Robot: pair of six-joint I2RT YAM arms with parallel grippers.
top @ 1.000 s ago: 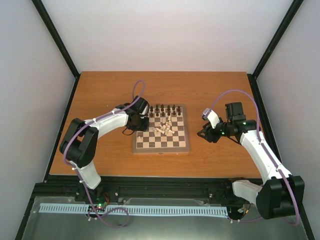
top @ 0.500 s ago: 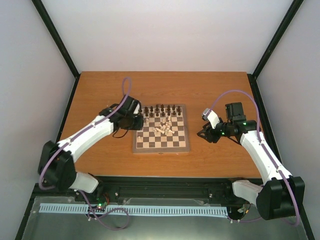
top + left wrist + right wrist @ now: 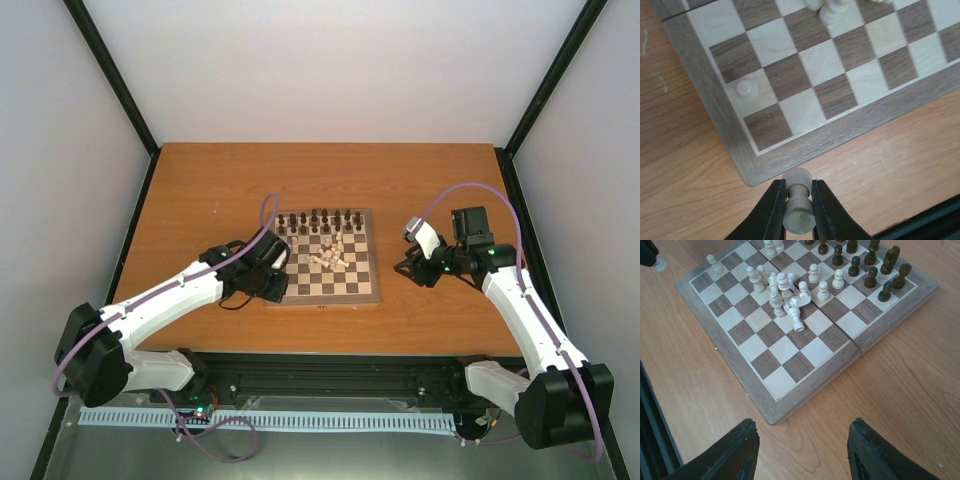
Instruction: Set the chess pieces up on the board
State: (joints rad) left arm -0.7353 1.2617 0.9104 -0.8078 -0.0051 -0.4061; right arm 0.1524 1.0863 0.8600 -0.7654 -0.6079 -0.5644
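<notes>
Jumble of cream pieces (image 3: 784, 291) on board (image 3: 790, 367)

Board (image 3: 785, 382) checkered brown-tan; cream pieces (image 3: 776, 299); dark brown pieces (image 3: 871, 276).

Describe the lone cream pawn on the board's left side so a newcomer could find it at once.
Start at the board, then go to its near left corner. The cream pawn stands upright on the light square beside the dark corner square, along the left edge. Other cream pieces cluster mid-board, and the cream piece in the left jaws is off the board; this one stands alone.
</notes>
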